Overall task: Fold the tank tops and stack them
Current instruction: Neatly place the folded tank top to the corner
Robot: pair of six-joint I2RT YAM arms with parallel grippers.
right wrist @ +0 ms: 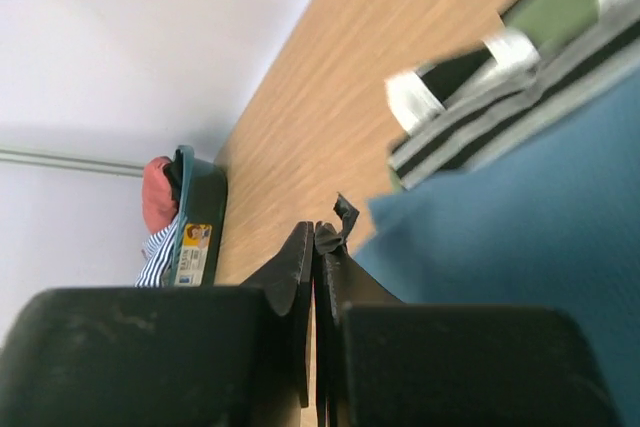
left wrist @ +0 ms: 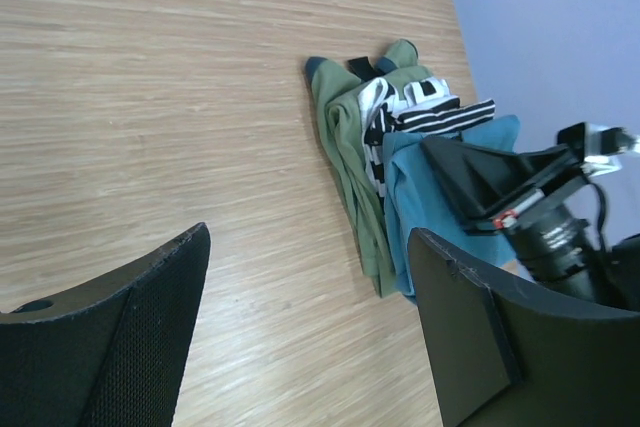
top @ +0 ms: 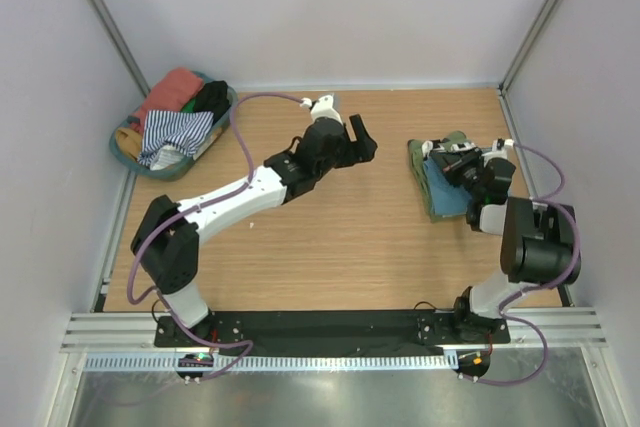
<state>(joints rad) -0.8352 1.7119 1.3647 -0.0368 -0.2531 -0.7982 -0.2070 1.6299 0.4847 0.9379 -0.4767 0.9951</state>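
- Top external view: the left gripper (top: 358, 137) hangs over the middle of the table (top: 330, 247) with its jaws spread wide and nothing between them. The right gripper (top: 452, 161) moves above a stack of tank tops (top: 438, 185) at the table's right side, with an olive green layer at the bottom and teal blue on top. A round teal basket (top: 128, 150) in the far left corner holds more tops, among them a coral top (top: 170, 90) and a blue-striped top (top: 175, 132).
- Left wrist view: the left gripper (left wrist: 310, 237) is wide and empty above bare table (left wrist: 150, 97). Beyond it lies the stack: the olive green top (left wrist: 345, 147), a black-and-white striped top (left wrist: 425, 112) and the teal blue top (left wrist: 415, 202). The right gripper (left wrist: 445, 157) is above the teal blue top.
- Right wrist view: the right gripper (right wrist: 315, 242) has its jaws pressed together above the edge of the teal blue top (right wrist: 520, 237). No cloth is pinched between them. The striped top (right wrist: 490, 112) and the olive green top (right wrist: 560, 7) show beyond, and the basket (right wrist: 198, 212) stands at the far wall.
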